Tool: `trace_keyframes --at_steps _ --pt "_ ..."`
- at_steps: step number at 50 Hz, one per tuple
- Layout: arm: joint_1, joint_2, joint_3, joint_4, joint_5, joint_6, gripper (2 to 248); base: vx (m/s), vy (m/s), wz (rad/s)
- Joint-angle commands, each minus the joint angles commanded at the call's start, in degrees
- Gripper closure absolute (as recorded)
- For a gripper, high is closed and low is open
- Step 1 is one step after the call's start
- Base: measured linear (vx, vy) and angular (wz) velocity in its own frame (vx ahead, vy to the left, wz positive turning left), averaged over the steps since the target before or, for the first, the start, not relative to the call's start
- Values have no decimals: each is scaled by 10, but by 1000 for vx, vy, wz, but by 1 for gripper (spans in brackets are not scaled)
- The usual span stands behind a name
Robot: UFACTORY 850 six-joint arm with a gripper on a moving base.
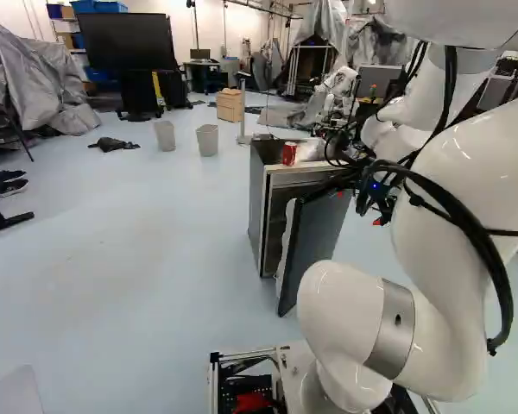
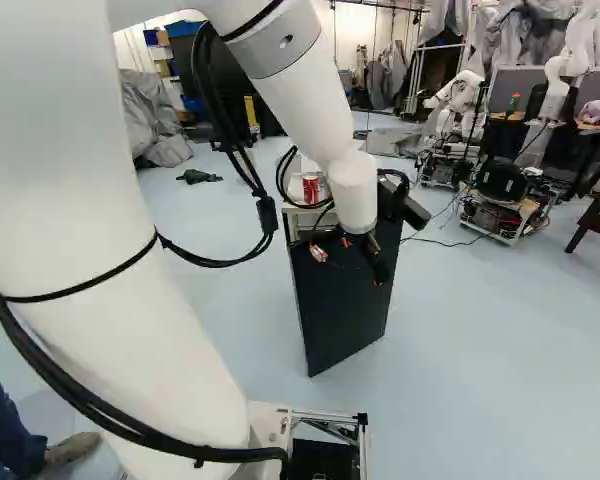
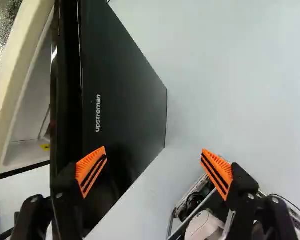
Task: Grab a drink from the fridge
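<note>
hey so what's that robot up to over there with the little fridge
The robot arm has its open gripper beside the door of the fridge, holding nothing. The door stands partly open, showing some of the inside. A red can sits on top of the fridge. No drink has been grabbed yet.

The fridge (image 1: 259, 203) is dark grey with a pale cream front edge; its door (image 2: 345, 290) is glossy black with white lettering. The can (image 1: 289, 153) is red with white markings. The arm (image 1: 350, 302) is white with a grey band (image 1: 393, 328), the cables (image 1: 470, 224) black, the gripper (image 1: 358, 208) black, its pads (image 3: 92, 167) orange with black stripes. The floor (image 1: 147, 250) is pale blue. In the left base view, the sheet (image 1: 26, 73) at ten o'clock is silver-grey, the screen (image 1: 127, 41) at eleven black.
</note>
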Motion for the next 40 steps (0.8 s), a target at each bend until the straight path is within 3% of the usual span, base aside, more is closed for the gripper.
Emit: trace_keyframes --at_steps 20,40 --pt "-4 -35 -2 -90 12 0 3 0 0 0" --pt "-4 -85 -19 -203 28 0 3 0 0 0"
